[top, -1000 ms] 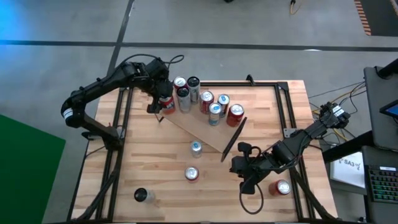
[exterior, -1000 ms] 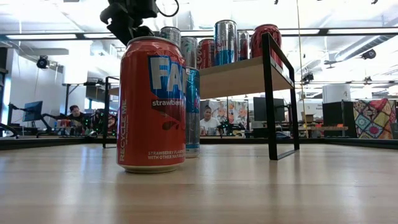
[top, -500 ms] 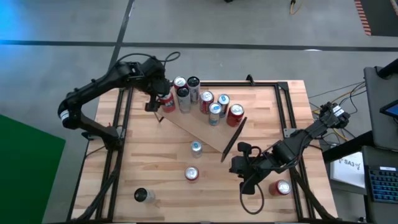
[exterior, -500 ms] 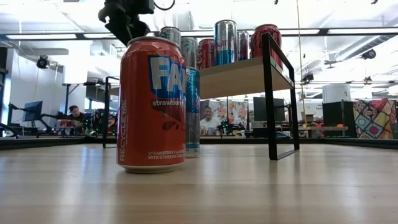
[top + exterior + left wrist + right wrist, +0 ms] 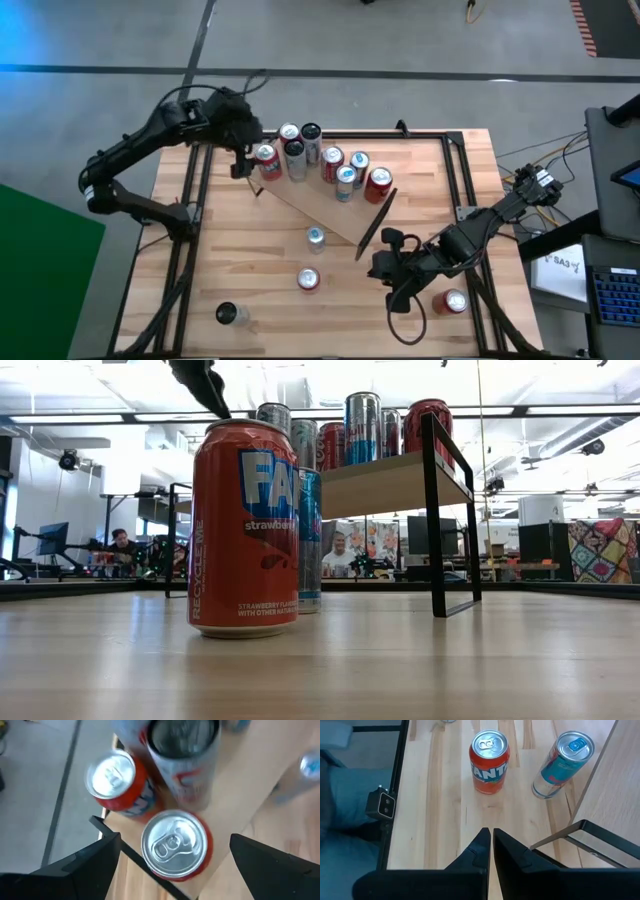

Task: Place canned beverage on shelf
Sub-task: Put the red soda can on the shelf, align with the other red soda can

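Red can (image 5: 266, 155) is standing upright at the left end of the shelf (image 5: 325, 205), beside the other cans — we are seeing it free of any grip. Our left gripper (image 5: 240, 150) is hovering just beside and above it, fingers (image 5: 85, 865) spread wide, touching nothing. Our right gripper (image 5: 385, 268) is waiting over the table — fingers pressed together, empty.

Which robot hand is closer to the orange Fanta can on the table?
The right one. The right gripper, shut, hangs just beside the orange Fanta can on the table. The left gripper, open, is far off, above the shelf's end can.
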Controlling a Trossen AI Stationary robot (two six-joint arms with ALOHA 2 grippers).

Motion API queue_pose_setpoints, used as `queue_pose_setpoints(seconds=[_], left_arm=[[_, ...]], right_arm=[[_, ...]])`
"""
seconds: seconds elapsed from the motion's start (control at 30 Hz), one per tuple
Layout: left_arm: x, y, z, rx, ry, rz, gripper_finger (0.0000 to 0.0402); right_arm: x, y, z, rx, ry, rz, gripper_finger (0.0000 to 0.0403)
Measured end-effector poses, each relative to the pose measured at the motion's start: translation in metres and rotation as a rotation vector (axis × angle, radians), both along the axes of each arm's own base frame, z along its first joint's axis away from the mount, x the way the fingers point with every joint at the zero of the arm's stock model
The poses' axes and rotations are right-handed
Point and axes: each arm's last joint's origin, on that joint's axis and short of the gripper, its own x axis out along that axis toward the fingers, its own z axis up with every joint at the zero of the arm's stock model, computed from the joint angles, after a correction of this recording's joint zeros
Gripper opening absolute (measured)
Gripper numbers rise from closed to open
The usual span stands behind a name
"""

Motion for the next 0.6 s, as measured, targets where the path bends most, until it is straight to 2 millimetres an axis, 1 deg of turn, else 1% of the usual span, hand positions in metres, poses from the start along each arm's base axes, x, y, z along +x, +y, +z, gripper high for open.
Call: queue_pose_setpoints(seconds=[0.13, 0.23, 0.27, 0.33, 0.37, 0.47, 0.6], left_arm=[[-0.009, -0.011, 0.021, -0.05, -0.142, 0.085, 0.0358], [-0.013, -0.019, 0.033, -0.19, -0.291, 0.132, 0.0358], [-0.014, -0.021, 0.035, -0.239, -0.311, 0.104, 0.0358], [-0.017, -0.026, 0.035, -0.312, -0.328, 0.035, 0.0358], [-0.018, -0.027, 0.034, -0.335, -0.331, 0.028, 0.0358], [-0.018, -0.027, 0.031, -0.374, -0.324, 0.1, 0.0358], [-0.021, -0.031, 0.02, -0.357, -0.268, 0.158, 0.0347]], right_arm=[[0.001, -0.001, 0.0, -0.02, -0.006, 0.019, 0.0012], [0.002, -0.003, 0.0, -0.025, -0.008, 0.015, 0.0012], [0.003, -0.004, 0.0, -0.025, -0.008, 0.012, 0.0012], [0.004, -0.006, 0.0, -0.026, -0.008, 0.007, 0.0012], [0.004, -0.007, 0.0, -0.027, -0.008, 0.004, 0.0012], [0.006, -0.009, 0.0, -0.027, -0.008, -0.004, 0.0012], [0.006, -0.01, 0.0, -0.027, -0.008, -0.009, 0.0012]])
